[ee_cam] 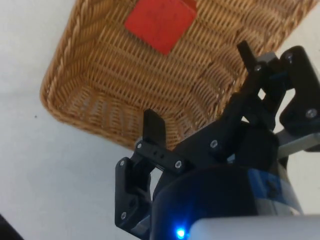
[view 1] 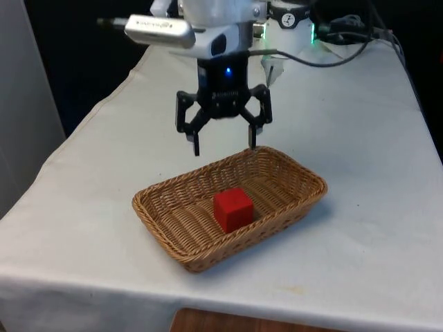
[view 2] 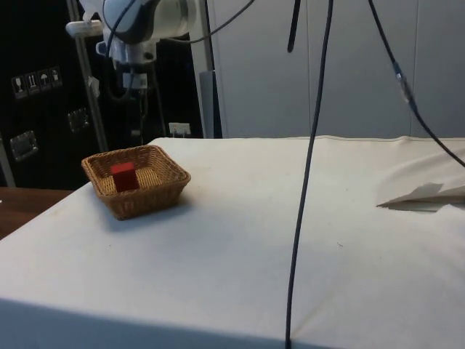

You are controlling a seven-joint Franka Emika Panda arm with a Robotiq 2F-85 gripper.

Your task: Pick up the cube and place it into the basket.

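Observation:
A red cube (view 1: pixel 232 209) rests on the floor of the wicker basket (view 1: pixel 166 218), near its middle; the side view shows the cube (view 2: pixel 123 177) inside the basket (view 2: pixel 152 196) too. My gripper (view 1: pixel 225 148) hangs open above the basket's far rim, well clear of the cube, with nothing between its fingers. In the wrist view the cube (ee_cam: pixel 160 22) lies in the basket (ee_cam: pixel 90 95) ahead of the spread fingertips (ee_cam: pixel 154 125), and my gripper (ee_cam: pixel 200 87) is over the rim.
The white cloth is rumpled far from the basket. Black cables (view 2: pixel 309 167) hang across the side view. More cables and gear (view 1: pixel 332 34) lie at the table's far end.

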